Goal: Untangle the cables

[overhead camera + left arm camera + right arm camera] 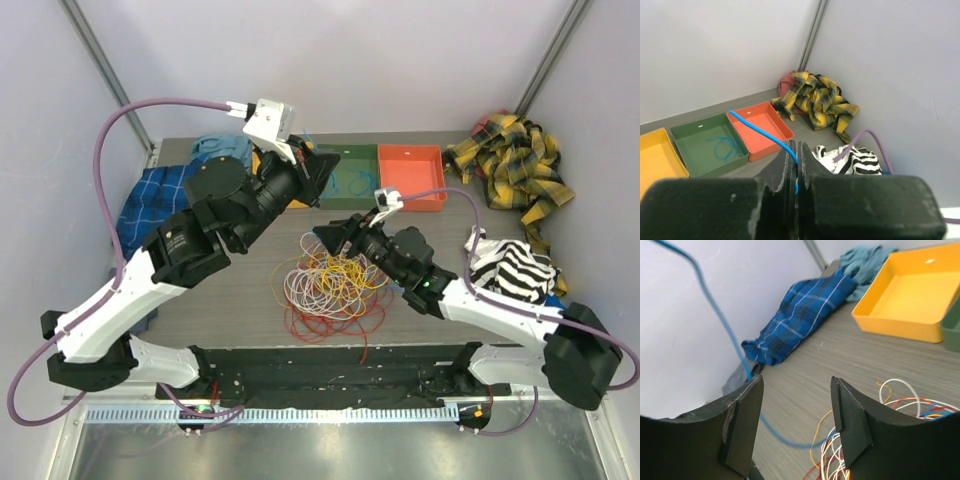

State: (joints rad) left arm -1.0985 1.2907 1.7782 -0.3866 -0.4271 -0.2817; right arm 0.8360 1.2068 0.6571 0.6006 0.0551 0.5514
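Observation:
The cables (325, 285) lie in a tangled pile of red, orange, yellow and white loops on the table's middle. My left gripper (335, 172) is raised near the green tray. In the left wrist view it (797, 146) is shut on a blue cable (760, 131) that arcs out from between the jaws. My right gripper (326, 232) is just behind the pile, open and empty (795, 390). The blue cable (715, 305) hangs down past its left finger and curves to the pile (890, 405). Another blue cable (722, 146) lies in the green tray.
The green tray (362, 158) and orange tray (412, 175) stand at the back, and a yellow tray (910, 295) to their left. A blue plaid cloth (150, 205) lies left, a teal cloth (215, 147) behind it. Yellow plaid (515, 165) and striped (515, 265) cloths lie right.

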